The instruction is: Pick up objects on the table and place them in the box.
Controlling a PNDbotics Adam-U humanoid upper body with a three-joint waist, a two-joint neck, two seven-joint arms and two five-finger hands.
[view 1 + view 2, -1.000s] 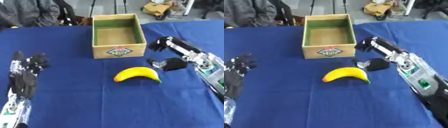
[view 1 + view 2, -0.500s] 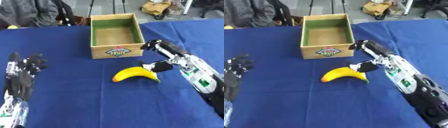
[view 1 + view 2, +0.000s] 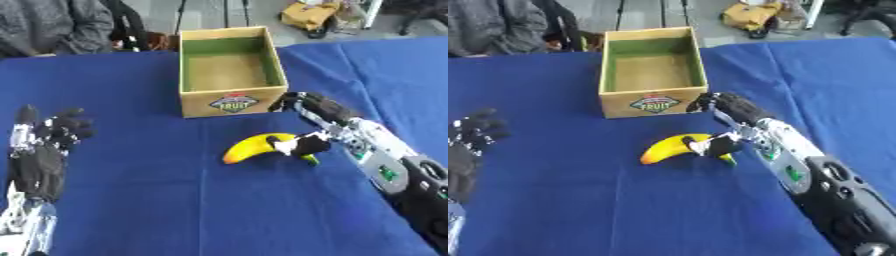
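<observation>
Our right hand (image 3: 308, 142) hovers open at the banana (image 3: 254, 147) near the box (image 3: 231, 71); left hand (image 3: 44, 150) stays open.

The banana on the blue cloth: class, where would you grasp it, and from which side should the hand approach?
Grip the banana around its thick middle, coming down from above on the right. It lies flat on the cloth, curved, green-tipped end toward the right hand, which is already there. The box stands just behind.
</observation>
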